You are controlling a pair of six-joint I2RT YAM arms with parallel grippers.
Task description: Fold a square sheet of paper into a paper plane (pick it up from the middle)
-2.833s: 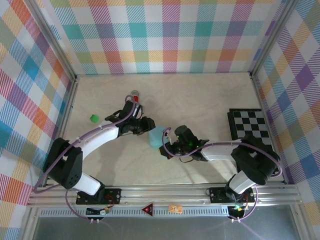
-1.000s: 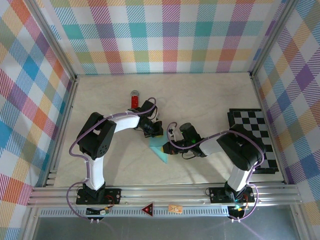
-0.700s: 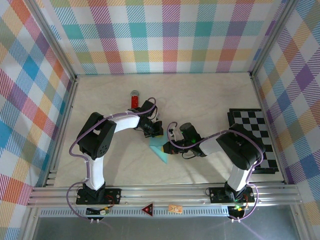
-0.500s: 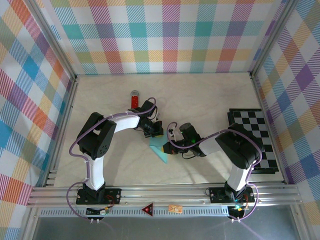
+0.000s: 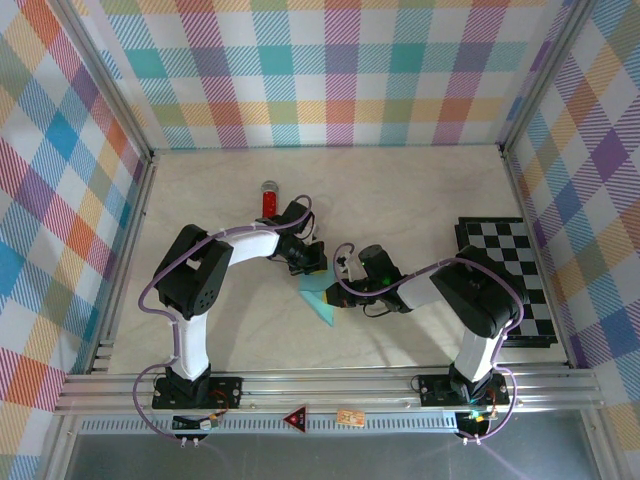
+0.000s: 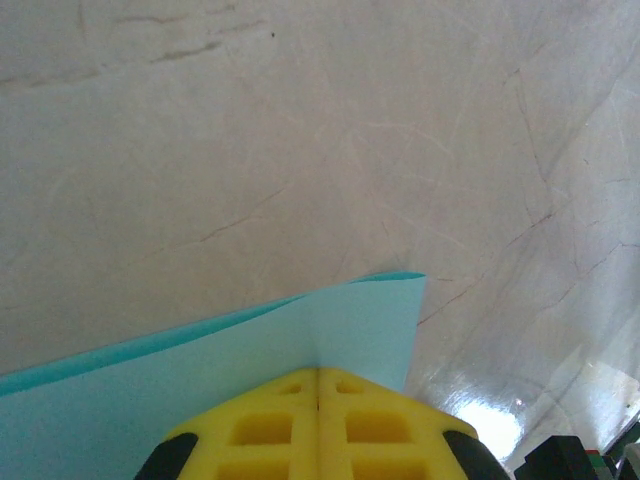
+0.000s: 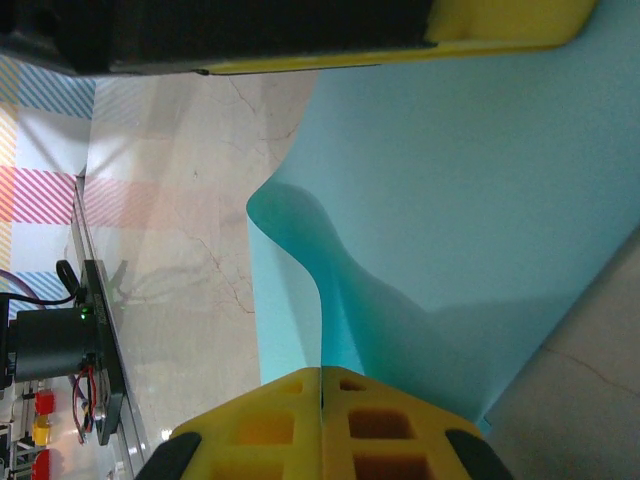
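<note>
Plaid walls stand around a pale table (image 5: 420, 190). From above, the paper (image 5: 322, 303) lies near the red tube (image 5: 268, 203), on its near-right side. The left gripper (image 5: 308, 262) and right gripper (image 5: 347, 283) meet at it. A few seconds ago it was a blunt patch; now it shows a point, so I judge one fold is made. At the left wrist, the pads are pressed together on the paper edge. At the right wrist, the pads are also closed on the paper, which bulges in front of them.
</note>
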